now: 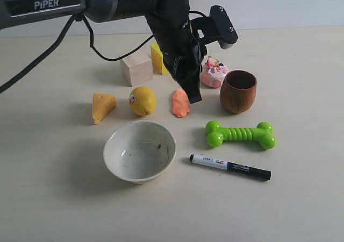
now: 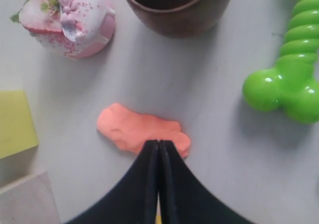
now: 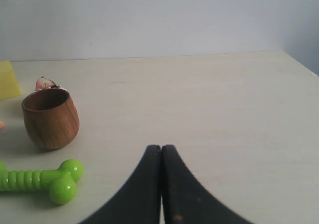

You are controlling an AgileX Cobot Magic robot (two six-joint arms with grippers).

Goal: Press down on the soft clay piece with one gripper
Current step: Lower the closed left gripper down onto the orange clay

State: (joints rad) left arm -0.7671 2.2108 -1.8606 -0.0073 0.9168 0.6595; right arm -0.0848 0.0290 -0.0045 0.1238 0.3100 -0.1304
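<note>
The soft clay piece (image 1: 180, 104) is a small salmon-orange lump lying on the table between the lemon and the wooden cup. In the left wrist view the clay (image 2: 134, 129) lies flat and elongated. My left gripper (image 1: 193, 98) hangs from the black PiPER arm, shut, with its tips just beside and above the clay's right edge. Seen from the left wrist, the left gripper (image 2: 158, 142) has its closed tips over the clay's near edge; whether they touch it I cannot tell. My right gripper (image 3: 161, 147) is shut and empty, over bare table away from the clay.
A lemon (image 1: 142, 100), cheese wedge (image 1: 102, 107), wooden block (image 1: 136, 68) and yellow block (image 1: 158, 58) lie left of the clay. The pink-and-white cake toy (image 1: 214, 72), wooden cup (image 1: 238, 91), green bone toy (image 1: 240, 134), marker (image 1: 230, 166) and white bowl (image 1: 139, 150) surround it.
</note>
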